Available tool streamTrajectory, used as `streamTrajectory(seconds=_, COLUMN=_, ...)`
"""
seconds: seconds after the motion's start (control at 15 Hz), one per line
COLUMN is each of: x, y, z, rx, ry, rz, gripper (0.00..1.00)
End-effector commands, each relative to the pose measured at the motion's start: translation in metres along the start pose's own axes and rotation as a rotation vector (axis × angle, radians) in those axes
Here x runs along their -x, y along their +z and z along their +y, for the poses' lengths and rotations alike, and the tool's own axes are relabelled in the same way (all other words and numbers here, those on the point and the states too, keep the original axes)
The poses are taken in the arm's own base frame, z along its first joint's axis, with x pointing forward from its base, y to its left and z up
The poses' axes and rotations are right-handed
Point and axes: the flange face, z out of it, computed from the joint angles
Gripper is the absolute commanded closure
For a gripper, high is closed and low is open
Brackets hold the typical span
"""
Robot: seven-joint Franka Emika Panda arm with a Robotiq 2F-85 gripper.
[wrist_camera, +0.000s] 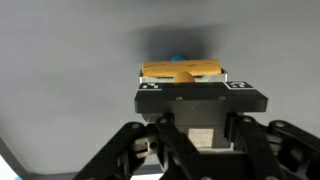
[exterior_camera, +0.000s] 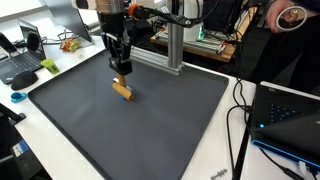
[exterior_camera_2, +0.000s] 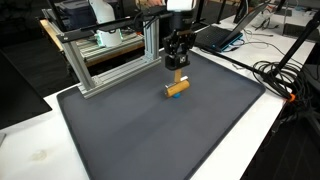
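Note:
An orange wooden block [exterior_camera: 122, 91] [exterior_camera_2: 177, 88] with a small blue object under it sits at the tips of my gripper [exterior_camera: 121, 72] [exterior_camera_2: 177, 68], low over the dark grey mat [exterior_camera: 150, 135] [exterior_camera_2: 150, 135]. In the wrist view the block [wrist_camera: 180, 70] shows just past the black finger pads [wrist_camera: 150, 88], and my gripper [wrist_camera: 182, 82] is shut on it. A shadow lies on the mat right under it. Whether the block touches the mat I cannot tell.
An aluminium frame [exterior_camera: 172, 45] [exterior_camera_2: 105, 55] stands on the mat's far edge behind the gripper. Laptops [exterior_camera: 20, 55] [exterior_camera_2: 225, 35], a black case [exterior_camera: 285, 115] and loose cables [exterior_camera: 238, 115] [exterior_camera_2: 278, 75] crowd the white table around the mat.

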Motion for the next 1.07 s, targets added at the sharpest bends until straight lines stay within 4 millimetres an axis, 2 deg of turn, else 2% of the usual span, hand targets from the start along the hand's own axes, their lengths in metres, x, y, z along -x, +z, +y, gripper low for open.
streamTrajectory(seconds=0.0, x=-0.005, y=0.011, z=0.001, rx=0.034, ry=0.011, rz=-0.017, gripper=0.78)
streamTrajectory(seconds=1.0, x=-0.001, y=0.029, z=-0.001, rx=0.022, ry=0.003, rz=-0.043, gripper=0.78)
